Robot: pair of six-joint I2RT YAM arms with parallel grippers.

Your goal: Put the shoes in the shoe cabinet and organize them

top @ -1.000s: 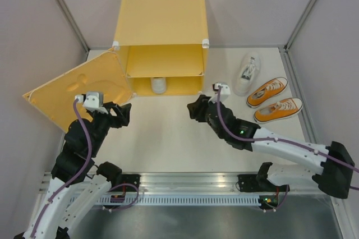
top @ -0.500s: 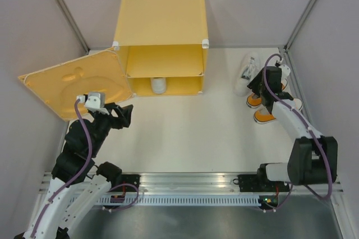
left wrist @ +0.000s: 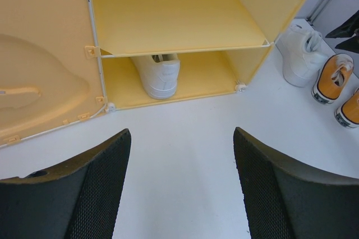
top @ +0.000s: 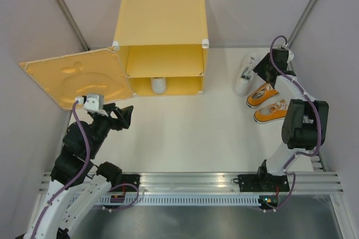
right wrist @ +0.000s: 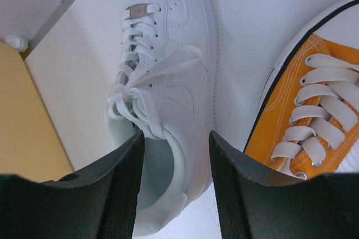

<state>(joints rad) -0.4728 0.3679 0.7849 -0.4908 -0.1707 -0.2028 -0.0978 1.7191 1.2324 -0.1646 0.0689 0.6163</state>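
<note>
The yellow shoe cabinet [top: 161, 23] stands at the back with its door [top: 70, 79] swung open to the left. One white shoe [top: 159, 85] lies in the lower compartment, heel outward, also seen in the left wrist view [left wrist: 158, 74]. The other white shoe [top: 244, 75] and two orange shoes [top: 262, 94] [top: 273, 111] lie on the table to the right. My right gripper [right wrist: 176, 135] is open over the heel end of the white shoe [right wrist: 168, 65], one finger above its opening and one outside its right wall. My left gripper [left wrist: 180, 132] is open and holds nothing, facing the cabinet.
The cabinet's upper shelf [left wrist: 168, 12] holds nothing. An orange shoe [right wrist: 305, 121] lies close to the right of the white shoe. A cabinet wall [right wrist: 19, 127] stands just to its left. Enclosure walls ring the table, with a metal rail [top: 190, 182] at the near edge.
My right arm has swung from the middle of the table out to the right, over the white shoe. The cabinet door has opened wider. The left arm has hardly moved.
</note>
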